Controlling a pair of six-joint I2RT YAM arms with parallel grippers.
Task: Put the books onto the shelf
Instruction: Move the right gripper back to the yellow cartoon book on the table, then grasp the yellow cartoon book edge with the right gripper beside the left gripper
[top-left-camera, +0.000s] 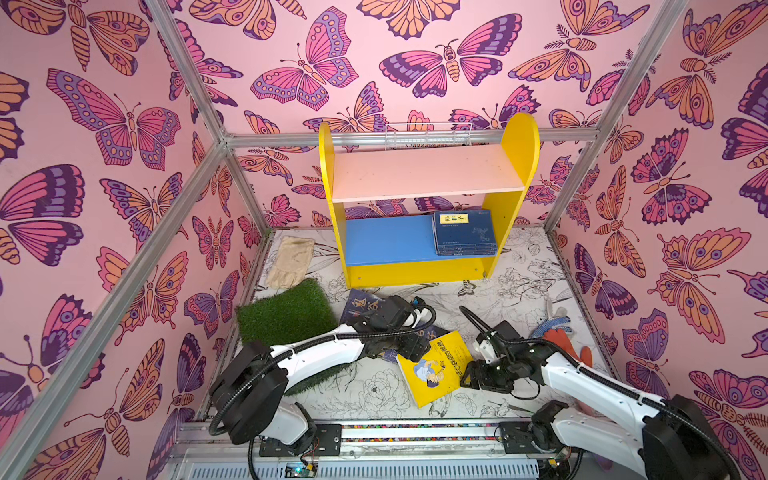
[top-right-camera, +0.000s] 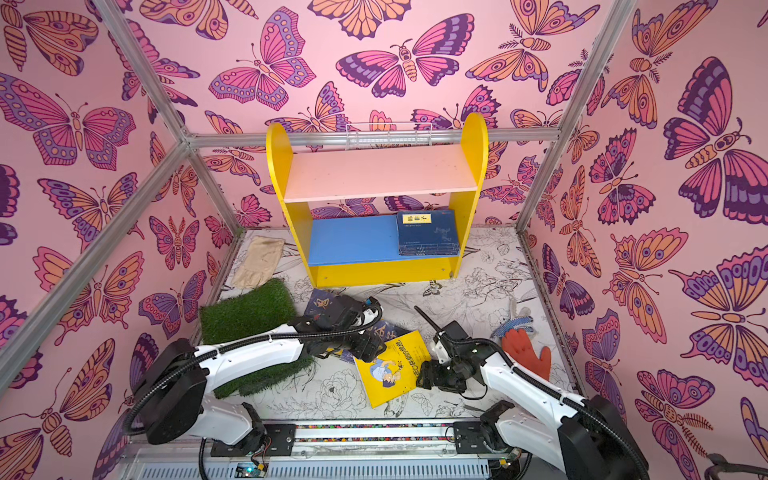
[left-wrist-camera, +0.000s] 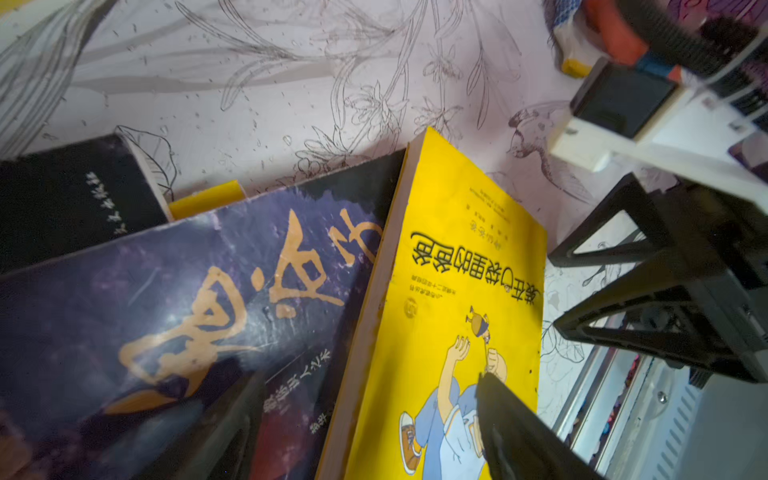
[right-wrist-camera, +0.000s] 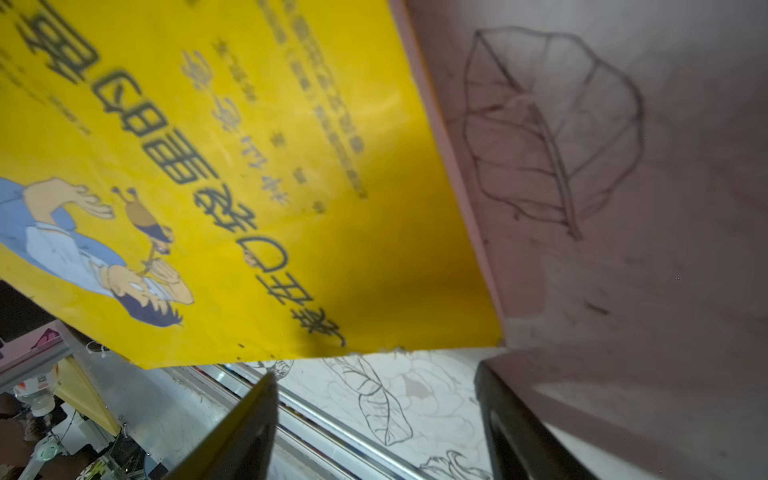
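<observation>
The yellow book (top-left-camera: 434, 368) lies flat on the worktop (top-left-camera: 374, 395). Its long side runs slantwise across, title end just beside the open right fingers (right-wrist-camera: 511, 436). The open left fingers (left-wrist-camera: 511, 428) hover over its side edge.

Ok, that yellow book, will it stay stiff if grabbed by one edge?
Likely sags and is light: the yellow book looks a thin paperback. One edge lies on the dark book, so a finger might get under.
</observation>
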